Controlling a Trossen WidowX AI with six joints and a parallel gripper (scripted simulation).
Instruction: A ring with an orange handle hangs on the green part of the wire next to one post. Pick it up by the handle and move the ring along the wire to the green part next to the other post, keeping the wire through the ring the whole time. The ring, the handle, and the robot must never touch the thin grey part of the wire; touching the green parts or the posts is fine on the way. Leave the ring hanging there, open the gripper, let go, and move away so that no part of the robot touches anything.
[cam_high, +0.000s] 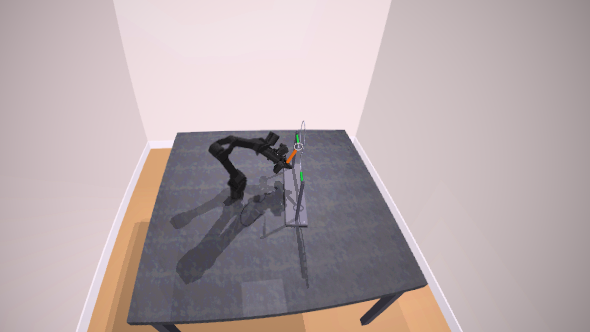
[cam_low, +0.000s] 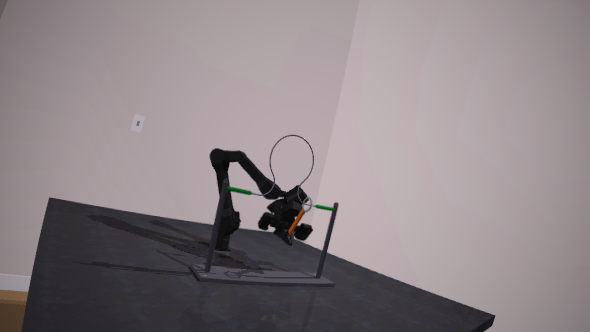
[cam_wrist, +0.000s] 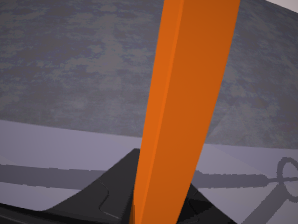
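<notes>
From the top view, your claw (cam_high: 289, 165) (cam_low: 290, 241) (cam_wrist: 145, 159) is closed on the lower end of the orange handle (cam_high: 292, 156) (cam_low: 296, 222) (cam_wrist: 185, 95), and the ring (cam_high: 295, 149) (cam_low: 304, 206) sits at the handle's other end, beyond your fingertips at the wire. One green part (cam_high: 298, 139) (cam_low: 325, 207) lies just past the ring; the other green part (cam_high: 302, 176) (cam_low: 240, 190) is on the opposite side of your claw, by its post (cam_high: 300, 200) (cam_low: 216, 227). In the exterior view, you have the handle tilted, rising from your claw to the ring, which is above it, near the green part by the right-hand post (cam_low: 327, 242) in that picture. The wire's big loop (cam_low: 270, 159) stands higher than your claw. In the wrist view, the handle runs up from between your narrowly parted fingers, above the pale base (cam_high: 296, 225) (cam_low: 265, 280) (cam_wrist: 60, 140); the ring itself is out of sight there.
</notes>
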